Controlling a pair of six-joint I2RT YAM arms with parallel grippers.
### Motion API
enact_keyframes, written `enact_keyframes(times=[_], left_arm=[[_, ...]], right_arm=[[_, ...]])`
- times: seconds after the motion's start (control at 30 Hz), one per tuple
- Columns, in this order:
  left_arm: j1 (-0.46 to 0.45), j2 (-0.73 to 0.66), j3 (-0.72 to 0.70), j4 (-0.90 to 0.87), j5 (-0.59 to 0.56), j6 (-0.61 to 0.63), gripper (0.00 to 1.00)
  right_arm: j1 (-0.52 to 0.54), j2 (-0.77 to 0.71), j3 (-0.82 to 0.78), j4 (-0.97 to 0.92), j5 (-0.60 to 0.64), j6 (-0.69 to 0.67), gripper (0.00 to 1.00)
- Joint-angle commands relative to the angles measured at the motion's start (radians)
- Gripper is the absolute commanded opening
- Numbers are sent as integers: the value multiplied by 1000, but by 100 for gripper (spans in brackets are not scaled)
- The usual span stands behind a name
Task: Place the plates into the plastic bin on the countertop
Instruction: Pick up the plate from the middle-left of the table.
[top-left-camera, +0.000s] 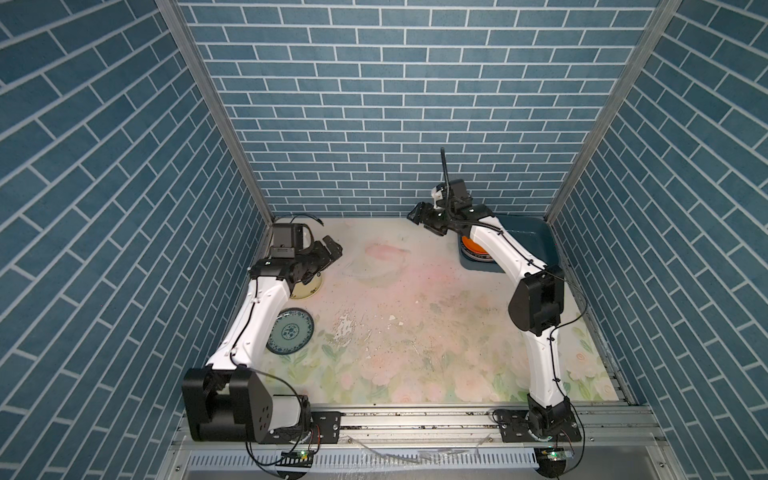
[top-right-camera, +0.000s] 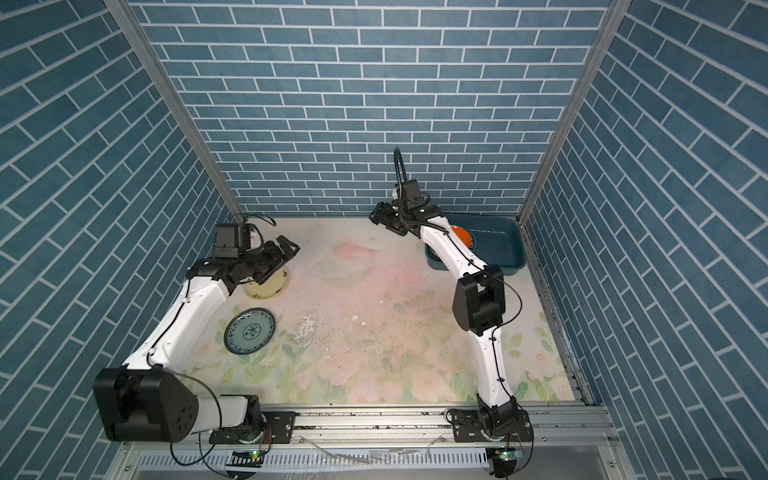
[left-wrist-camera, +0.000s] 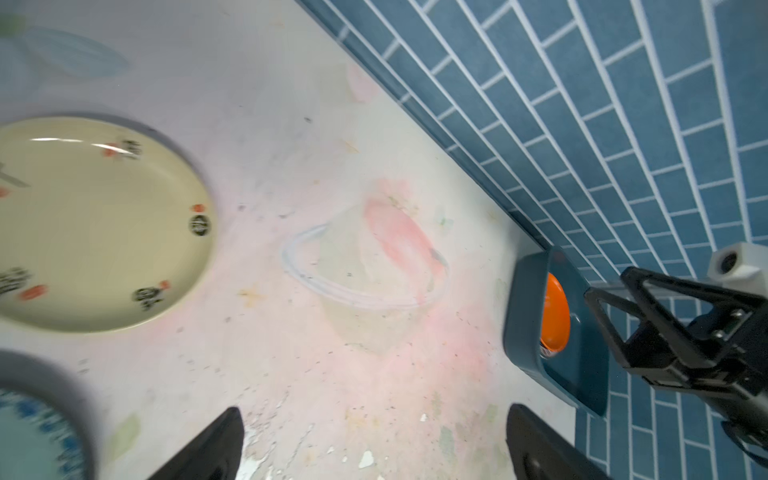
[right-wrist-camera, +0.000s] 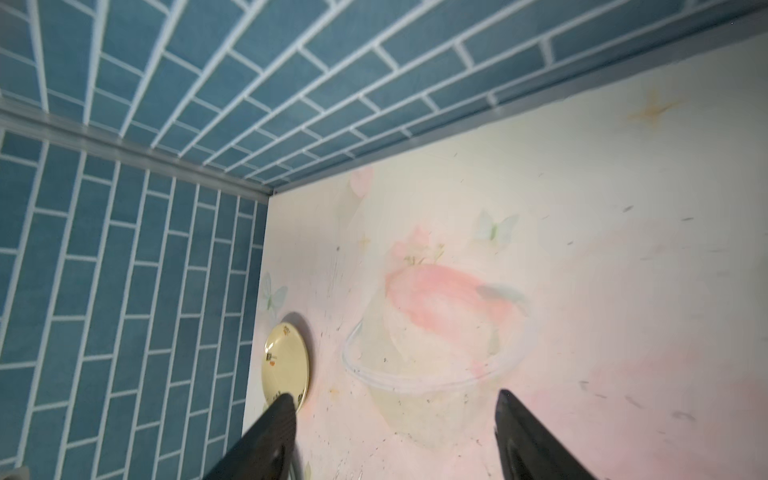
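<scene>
Plates are seen in two places. An orange plate (top-left-camera: 471, 245) is stacked on top of other plates (top-left-camera: 478, 257) inside the plastic bin (top-left-camera: 536, 245). Only a lettered rim can be made out of the ones under it. The bin is set in the far right corner of the countertop (top-left-camera: 415, 316), close against the blue brick walls (top-left-camera: 374, 104).

Two more plates are laid flat on the left side of the countertop, well apart from the bin. One is a cream-yellow plate (top-right-camera: 272, 291) with small dark and red marks on its rim. The other, nearer the front, is a blue-patterned plate (top-right-camera: 250, 331). These two are near each other but not touching.

The left gripper (left-wrist-camera: 374, 428) is held high in the air near the cream-yellow plate. Its jaws are spread wide and nothing is held between them. The right gripper (right-wrist-camera: 395, 401) is lifted in the air beside the bin, toward the middle of the far edge. Its jaws are parted too, and nothing is gripped. In the right wrist view only countertop is seen between them.
</scene>
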Motion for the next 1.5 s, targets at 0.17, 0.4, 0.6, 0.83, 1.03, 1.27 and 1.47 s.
enact_keyframes(times=[0.17,0.4,0.6,0.83,1.03,1.27,1.47], left_arm=[[221,-195,-135,-260,-93,51,100],[332,-326,-245,-389,-128,7,100],[385,-446,-397,-430,-80,-71,100],[573,-516,-603,-393,114,-98,100],[686,-509,-661,-323,207,-121,98],[823,-521,-714,-269,274,-140,97],[902,-486,-794,-173,349,-168,95]], right_arm=[[119,181,163,22,-235,18,75],[154,205,180,-65,-331,-49,73],[168,163,158,-106,-495,-192,73],[227,128,138,-257,-564,-382,77],[289,118,170,-324,-493,-467,79],[299,139,215,-339,-451,-458,79],[308,142,220,-318,-431,-445,79]])
